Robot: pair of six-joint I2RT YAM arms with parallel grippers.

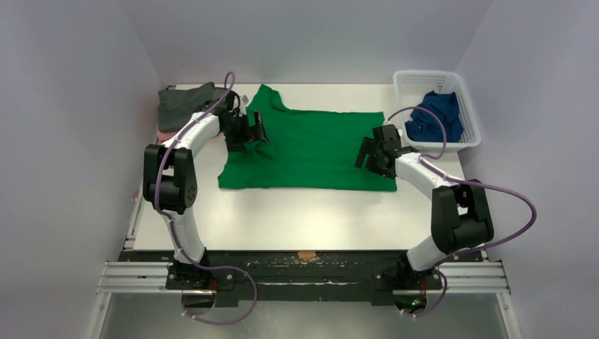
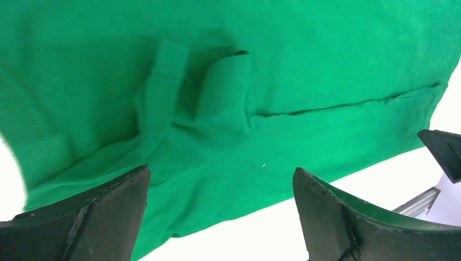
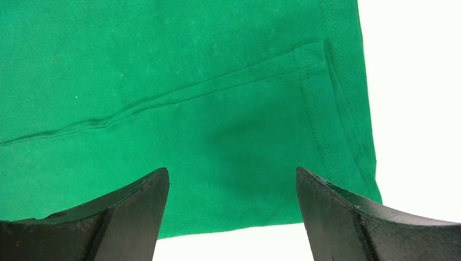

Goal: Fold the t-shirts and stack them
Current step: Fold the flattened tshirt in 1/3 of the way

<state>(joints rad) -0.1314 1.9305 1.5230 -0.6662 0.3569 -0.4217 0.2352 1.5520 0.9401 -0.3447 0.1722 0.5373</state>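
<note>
**The green t-shirt (image 1: 311, 148) lies spread on the counter (image 1: 297, 219)**

It covers the middle of the counter, with one long edge folded over onto itself. The left tool (image 2: 220, 171) hovers over the bunched sleeve end, fingers wide apart, grasping nothing. The right tool (image 3: 231, 171) hangs over the hem end, likewise released. A grey t-shirt (image 1: 182, 102) lies at the far left corner, and a blue t-shirt (image 1: 436, 116) sits in the white basket (image 1: 424, 75).

pink tee (image 1: 164, 134): mostly under grey tee (image 1: 182, 102) (only a sliver shows) | green tee (image 2: 272, 65): cropped in both wrist views
</note>
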